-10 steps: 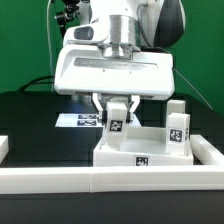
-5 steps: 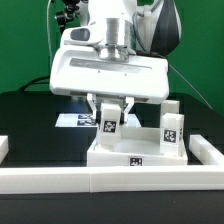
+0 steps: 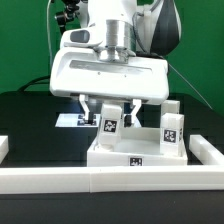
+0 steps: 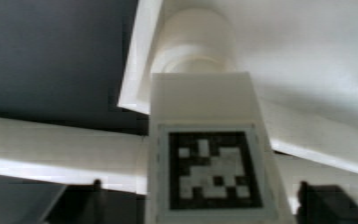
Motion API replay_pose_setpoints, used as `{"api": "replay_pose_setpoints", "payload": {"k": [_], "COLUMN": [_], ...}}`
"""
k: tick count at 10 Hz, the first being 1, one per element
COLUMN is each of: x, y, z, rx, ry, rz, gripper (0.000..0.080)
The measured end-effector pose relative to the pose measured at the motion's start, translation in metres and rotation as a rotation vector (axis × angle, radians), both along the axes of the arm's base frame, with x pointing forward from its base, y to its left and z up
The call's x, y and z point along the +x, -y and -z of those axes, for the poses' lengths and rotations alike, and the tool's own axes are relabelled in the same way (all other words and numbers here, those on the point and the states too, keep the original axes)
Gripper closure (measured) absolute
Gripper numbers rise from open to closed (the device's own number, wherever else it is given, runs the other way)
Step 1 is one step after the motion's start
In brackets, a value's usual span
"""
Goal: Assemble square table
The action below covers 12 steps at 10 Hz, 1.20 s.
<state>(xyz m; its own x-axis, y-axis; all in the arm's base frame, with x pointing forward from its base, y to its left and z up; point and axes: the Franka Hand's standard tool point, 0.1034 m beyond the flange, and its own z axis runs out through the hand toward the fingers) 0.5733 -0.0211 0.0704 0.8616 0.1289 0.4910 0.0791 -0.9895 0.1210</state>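
In the exterior view, the large white plastic square tabletop with its raised rim (image 3: 135, 152) is lying on the black table surface (image 3: 35, 125), pushed up against the long white rail (image 3: 110, 178) that is edging the near side of the table, toward the exterior view's right. A small white block leg with a black-and-white tag (image 3: 108, 124) is standing upright on the tabletop, near its near-left corner. The white two-finger gripper (image 3: 108, 112) is hanging straight above it with its fingers spread, one finger (image 3: 86, 108) showing clear of the leg on each side, so the leg is standing free between them. A second white tagged block leg (image 3: 175, 130) is standing upright at the tabletop's corner toward the exterior view's right, well apart from the gripper. The flat white marker board (image 3: 68, 119) is lying on the table behind the tabletop, partly hidden by the gripper body.

In the wrist view, the tagged white leg (image 4: 206, 150) is filling the middle, its square tag facing the camera and its far end meeting the white tabletop (image 4: 318, 100). The two dark fingertips (image 4: 83, 200) are showing at either side of the leg, each with a gap of dark background between it and the leg
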Motion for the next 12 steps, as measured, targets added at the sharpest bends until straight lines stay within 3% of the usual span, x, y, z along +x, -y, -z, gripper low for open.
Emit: {"api": "replay_pose_setpoints", "payload": {"k": [1,5,8,9,11,12], "x": [0.0,0.0,-0.004,-0.006,-0.008,-0.011], "y": [0.0,0.0,0.006,0.0,0.0,-0.009], "z": [0.0,0.0,-0.02,-0.023,-0.018,-0.014], "rx": [0.0,0.0,0.014,0.03,0.032,0.062], "ry": [0.0,-0.002,-0.029,-0.062,-0.076,-0.16], "rz": [0.0,0.0,0.004,0.0,0.001,-0.006], "gripper": [0.0159,0.015,0.015,0.015,0.015,0.015]}}
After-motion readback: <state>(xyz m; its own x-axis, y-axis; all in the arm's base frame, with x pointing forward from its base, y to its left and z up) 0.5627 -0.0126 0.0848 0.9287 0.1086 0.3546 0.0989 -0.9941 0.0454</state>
